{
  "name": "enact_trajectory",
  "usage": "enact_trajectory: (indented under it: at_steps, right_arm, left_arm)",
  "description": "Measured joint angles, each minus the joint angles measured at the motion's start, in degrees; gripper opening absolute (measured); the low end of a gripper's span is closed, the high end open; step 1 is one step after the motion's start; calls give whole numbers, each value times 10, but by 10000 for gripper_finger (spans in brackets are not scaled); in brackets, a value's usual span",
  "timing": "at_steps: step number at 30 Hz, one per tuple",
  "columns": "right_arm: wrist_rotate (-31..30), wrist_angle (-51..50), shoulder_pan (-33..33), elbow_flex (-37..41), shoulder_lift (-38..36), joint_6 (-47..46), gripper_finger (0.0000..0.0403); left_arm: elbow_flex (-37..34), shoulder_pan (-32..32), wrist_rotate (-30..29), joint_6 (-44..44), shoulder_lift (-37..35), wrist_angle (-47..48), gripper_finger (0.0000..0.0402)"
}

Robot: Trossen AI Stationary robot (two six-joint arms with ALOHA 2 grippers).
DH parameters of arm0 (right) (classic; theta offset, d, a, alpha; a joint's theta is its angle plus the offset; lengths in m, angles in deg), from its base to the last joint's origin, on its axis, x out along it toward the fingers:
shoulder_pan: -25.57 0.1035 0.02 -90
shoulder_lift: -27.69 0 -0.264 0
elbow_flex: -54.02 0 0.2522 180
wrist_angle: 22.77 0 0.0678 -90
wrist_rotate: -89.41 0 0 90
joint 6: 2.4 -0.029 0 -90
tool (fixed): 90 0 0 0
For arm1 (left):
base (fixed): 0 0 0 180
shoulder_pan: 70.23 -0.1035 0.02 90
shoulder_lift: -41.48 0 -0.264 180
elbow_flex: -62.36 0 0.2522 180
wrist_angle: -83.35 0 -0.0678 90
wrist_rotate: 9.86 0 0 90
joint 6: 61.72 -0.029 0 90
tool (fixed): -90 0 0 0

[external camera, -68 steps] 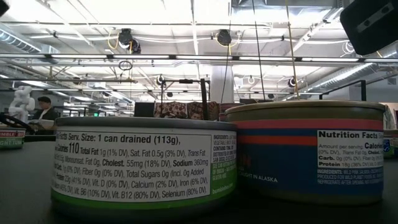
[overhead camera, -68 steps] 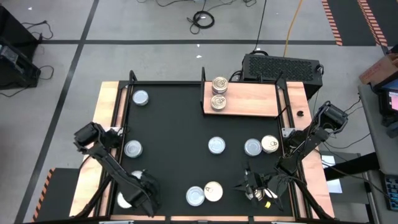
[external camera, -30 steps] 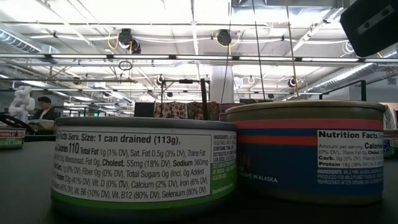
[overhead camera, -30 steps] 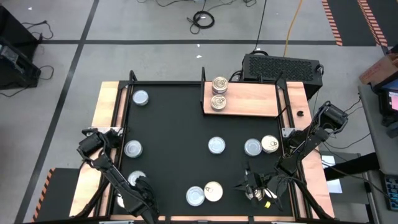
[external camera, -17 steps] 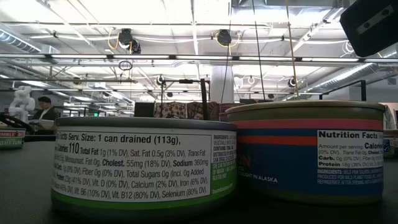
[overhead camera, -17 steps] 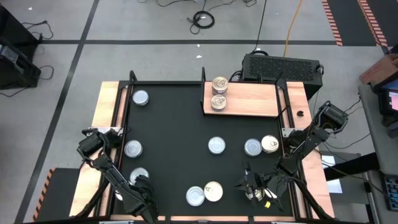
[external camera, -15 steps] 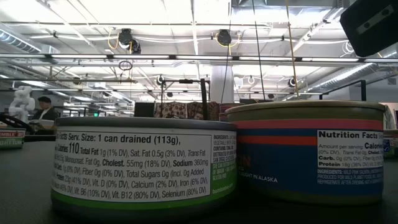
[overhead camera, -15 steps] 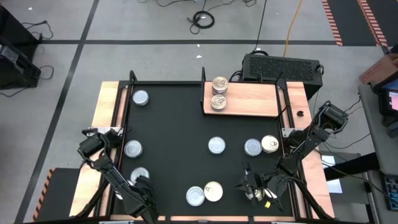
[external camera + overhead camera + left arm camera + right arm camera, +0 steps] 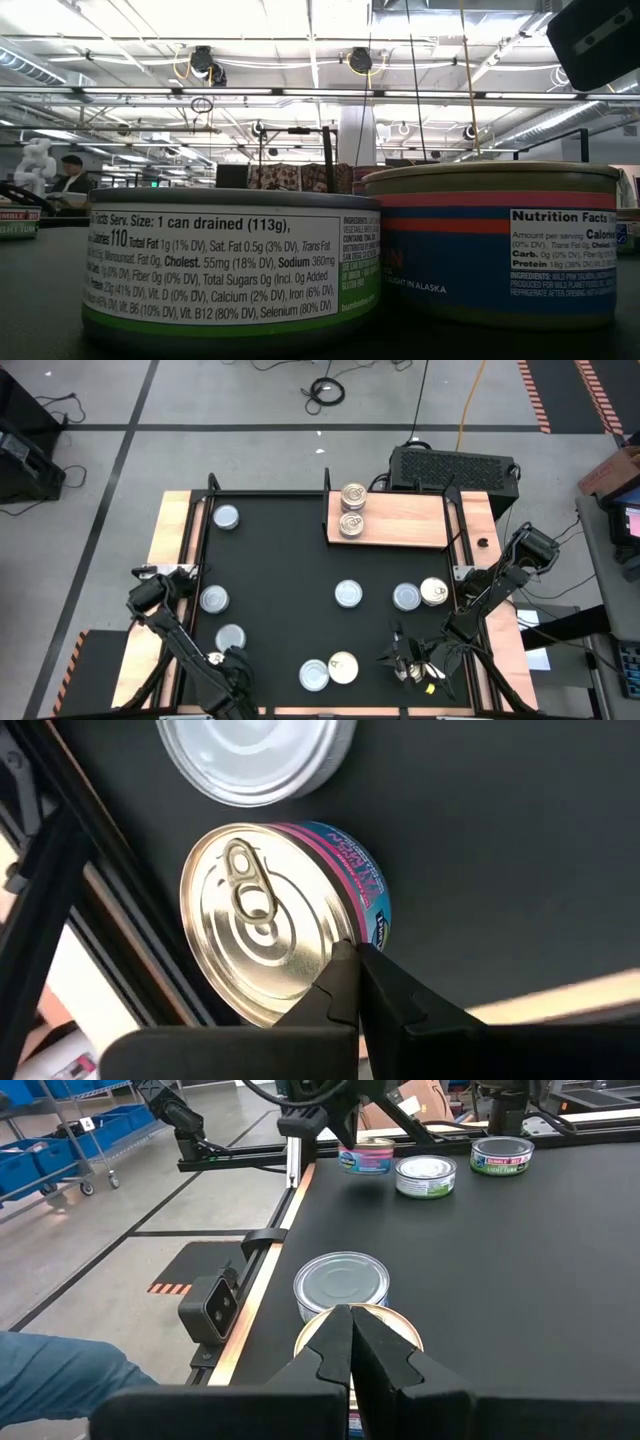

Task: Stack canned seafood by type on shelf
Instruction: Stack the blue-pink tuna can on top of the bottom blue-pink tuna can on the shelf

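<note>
Labels read "Serv. Size: 1 can drained (113g)" [image 9: 230, 270] — "Nutrition Facts" [image 9: 490, 245]; both tools closed, empty.

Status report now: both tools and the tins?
Left tool shut beside gold-lid tin, not gripping. Right tool shut, waiting. Two tins on shelf.

You are working in a robotics lab hall: taped concrete floor [image 9: 250, 450], loose cables [image 9: 325, 392], exposed ceiling ducts [image 9: 300, 60], blue storage bins [image 9: 60, 1140].
</note>
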Motion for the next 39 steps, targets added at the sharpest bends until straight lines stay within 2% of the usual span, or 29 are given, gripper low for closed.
enact_trajectory:
  at_steps: [7, 15, 22, 30, 39]
  right_arm:
    - [0, 0, 0, 0, 0, 2, 0]
    - [0, 0, 0, 0, 0, 2, 0]
    - [0, -2, 0, 0, 0, 4, 0]
    - [-2, -57, 0, 0, 0, 1, 0]
    - [-97, -166, 0, 0, 0, -41, 0]
  left_arm:
    - [33, -17, -42, -31, -1, 1, 0]
    - [85, -79, -151, -156, -1, -1, 0]
    - [98, -164, -215, -330, -2, -32, 0]
    - [98, -275, -246, -558, -2, -163, 0]
    - [98, -387, -246, -780, -2, -292, 0]
